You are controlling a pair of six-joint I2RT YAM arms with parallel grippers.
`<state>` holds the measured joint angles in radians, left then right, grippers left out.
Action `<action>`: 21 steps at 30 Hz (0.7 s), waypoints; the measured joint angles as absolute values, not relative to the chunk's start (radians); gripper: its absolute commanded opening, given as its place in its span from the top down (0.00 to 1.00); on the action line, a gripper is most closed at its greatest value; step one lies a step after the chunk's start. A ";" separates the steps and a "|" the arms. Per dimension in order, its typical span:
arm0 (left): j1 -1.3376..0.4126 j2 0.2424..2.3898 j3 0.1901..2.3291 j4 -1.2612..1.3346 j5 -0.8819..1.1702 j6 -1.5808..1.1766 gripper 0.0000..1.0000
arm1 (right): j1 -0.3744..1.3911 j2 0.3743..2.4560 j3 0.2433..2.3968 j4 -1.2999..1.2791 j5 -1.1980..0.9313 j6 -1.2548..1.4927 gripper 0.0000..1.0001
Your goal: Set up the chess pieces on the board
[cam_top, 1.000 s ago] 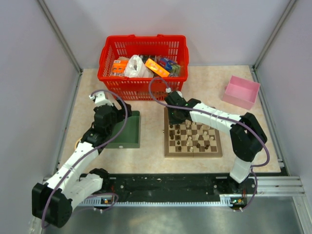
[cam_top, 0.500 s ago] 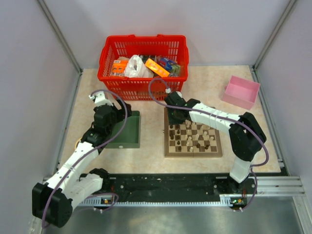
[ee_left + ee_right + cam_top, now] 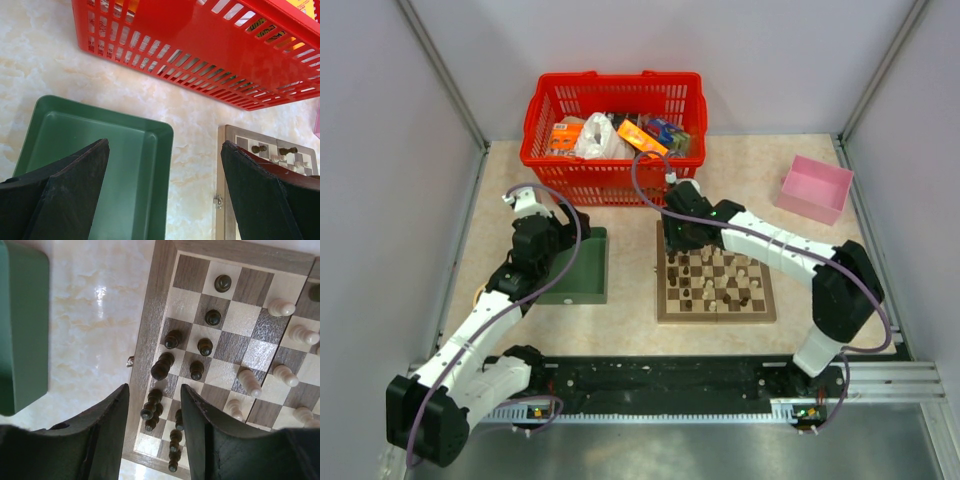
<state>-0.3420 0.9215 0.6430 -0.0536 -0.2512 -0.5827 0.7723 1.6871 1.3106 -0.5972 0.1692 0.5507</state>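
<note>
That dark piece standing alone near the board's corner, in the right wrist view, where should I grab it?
Take the dark piece by its round head, coming straight down with one of the fingers on each side. It stands upright, and the neighbouring squares in its edge row of the board are bare, leaving room.

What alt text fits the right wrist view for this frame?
The right pincer, jaws open and empty, hangs over the board near its rim, above a cluster of dark pieces. Pale pieces stand toward the picture's right; a green tray lies on the marbled table at the left.
</note>
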 measured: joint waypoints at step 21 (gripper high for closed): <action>-0.341 0.921 0.643 -0.054 -0.245 -0.593 0.01 | 0.903 1.581 1.171 -0.632 0.133 0.598 0.64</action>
